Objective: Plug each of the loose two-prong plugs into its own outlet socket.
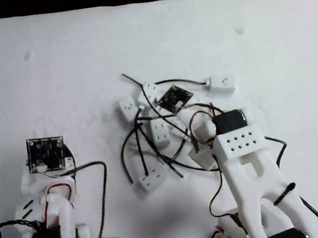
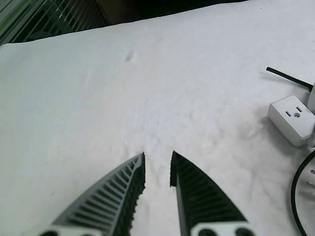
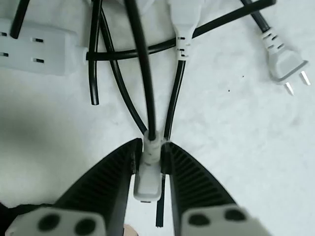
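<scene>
While the right gripper sat clamped on a white moulded plug between ribbed black fingers, glossy round black cords tangled mid-table. A second plug with two bare metal prongs lay loose nearby, and a blocky white outlet socket touched the cords. Over the matte white table, the left gripper was slightly parted and held nothing.

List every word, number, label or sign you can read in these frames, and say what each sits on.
No readable text anywhere.
outlet socket: plain white, only slots.
white plug held in the right end effector: no print visible.
loose two-prong plug: no print visible.
dark board on the left arm: specks too small to read.
</scene>
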Controlling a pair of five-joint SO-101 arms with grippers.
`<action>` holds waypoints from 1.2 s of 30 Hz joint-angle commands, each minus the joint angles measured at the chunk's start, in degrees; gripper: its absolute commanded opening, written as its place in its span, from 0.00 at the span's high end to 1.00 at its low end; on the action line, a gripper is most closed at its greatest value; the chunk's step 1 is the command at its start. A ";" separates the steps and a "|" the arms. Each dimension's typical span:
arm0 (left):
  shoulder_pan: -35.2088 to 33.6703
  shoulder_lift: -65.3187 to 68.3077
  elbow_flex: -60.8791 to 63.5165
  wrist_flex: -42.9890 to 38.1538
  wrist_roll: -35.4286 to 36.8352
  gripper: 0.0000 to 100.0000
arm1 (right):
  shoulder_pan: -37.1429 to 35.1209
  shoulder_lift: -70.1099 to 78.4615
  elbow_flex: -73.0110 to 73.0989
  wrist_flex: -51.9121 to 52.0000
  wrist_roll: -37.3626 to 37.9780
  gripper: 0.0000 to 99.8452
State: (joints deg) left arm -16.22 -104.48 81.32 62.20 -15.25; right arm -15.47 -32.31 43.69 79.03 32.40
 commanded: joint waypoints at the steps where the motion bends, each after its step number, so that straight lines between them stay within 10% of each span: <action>1: 1.98 0.13 -0.44 -1.32 0.26 0.89 | 0.31 -5.05 -1.14 2.15 0.35 0.98; 20: 20.35 0.04 -2.29 -21.98 19.08 0.89 | -17.63 -33.45 -7.03 8.48 -10.90 0.98; 36: 28.44 -0.04 -12.22 -8.79 20.40 0.90 | -29.76 -42.24 -0.44 -7.25 -22.07 0.98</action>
State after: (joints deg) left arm 9.98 -104.22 75.34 48.75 4.53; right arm -44.57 -72.04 41.49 77.36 10.86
